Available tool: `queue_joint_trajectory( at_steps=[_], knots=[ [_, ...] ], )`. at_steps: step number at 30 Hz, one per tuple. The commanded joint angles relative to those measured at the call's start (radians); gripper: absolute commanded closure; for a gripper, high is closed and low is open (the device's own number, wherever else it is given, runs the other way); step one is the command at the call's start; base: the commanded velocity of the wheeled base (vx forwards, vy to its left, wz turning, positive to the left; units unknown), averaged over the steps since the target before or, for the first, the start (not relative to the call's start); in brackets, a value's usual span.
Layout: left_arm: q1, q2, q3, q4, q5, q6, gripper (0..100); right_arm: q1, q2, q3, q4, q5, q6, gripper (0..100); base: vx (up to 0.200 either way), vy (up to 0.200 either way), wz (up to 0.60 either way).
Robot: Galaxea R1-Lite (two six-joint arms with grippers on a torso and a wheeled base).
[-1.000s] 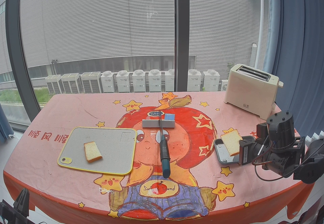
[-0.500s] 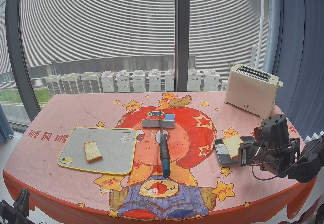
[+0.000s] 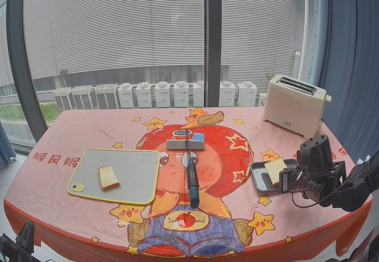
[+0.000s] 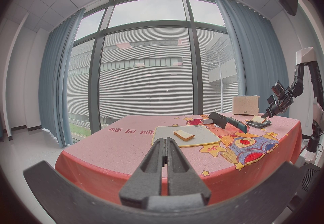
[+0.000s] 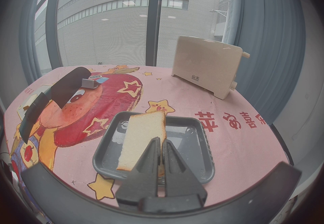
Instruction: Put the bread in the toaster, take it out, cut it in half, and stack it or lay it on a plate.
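One half slice of bread (image 3: 108, 177) lies on the grey cutting board (image 3: 130, 180) at the left of the table. My right gripper (image 3: 285, 180) is shut on the edge of the other half slice (image 3: 275, 169) at the table's right side. That slice (image 5: 141, 137) leans tilted in the dark grey tray (image 5: 194, 148), its lower end touching the tray floor, with my right gripper (image 5: 160, 144) at its edge. The cream toaster (image 3: 295, 105) stands behind the tray with empty slots. My left gripper (image 4: 165, 150) is shut on nothing, off the table's left side.
A knife with a teal handle (image 3: 192, 180) lies mid-table, its blade tip on a small grey rest (image 3: 185, 143). The tray (image 3: 258, 180) sits close to the table's right front edge. Bare cloth lies between board, knife and tray.
My right gripper has come down and slightly back with the half slice, lowering it from above the tray into it. Board, knife and toaster have not moved.
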Motion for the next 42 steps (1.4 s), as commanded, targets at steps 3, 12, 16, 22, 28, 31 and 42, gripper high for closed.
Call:
queue_joint_trajectory(
  at_steps=[3, 12, 16, 22, 28, 31, 42],
  knots=[
    [0.001, -0.009, 0.018, 0.000, 0.000, 0.000, 100, -0.003, 0.011, -0.004, -0.001, -0.005, 0.000, 100, 0.000, 0.000, 0.00],
    [0.000, -0.009, 0.018, 0.000, 0.000, 0.000, 100, -0.003, 0.011, -0.004, -0.001, -0.006, 0.000, 100, 0.000, 0.000, 0.00],
    [0.001, -0.009, 0.018, -0.001, 0.000, 0.000, 100, -0.003, 0.009, -0.004, -0.001, -0.006, 0.000, 100, 0.000, 0.000, 0.00],
    [0.000, -0.009, 0.018, -0.001, 0.000, 0.002, 100, -0.003, 0.009, -0.004, -0.001, -0.006, 0.000, 100, 0.000, 0.000, 0.00],
    [0.000, -0.009, 0.018, -0.001, 0.000, 0.002, 100, -0.001, 0.009, -0.005, -0.001, -0.006, 0.002, 0, 0.000, 0.000, 0.00],
    [0.001, -0.009, 0.018, 0.000, 0.000, 0.000, 100, 0.002, 0.008, -0.007, -0.001, -0.006, 0.020, 0, 0.000, 0.000, 0.00],
    [0.000, -0.009, 0.018, 0.000, 0.000, 0.000, 100, 0.010, 0.005, -0.013, 0.001, -0.008, 0.039, 0, 0.000, 0.000, 0.00]
  ],
)
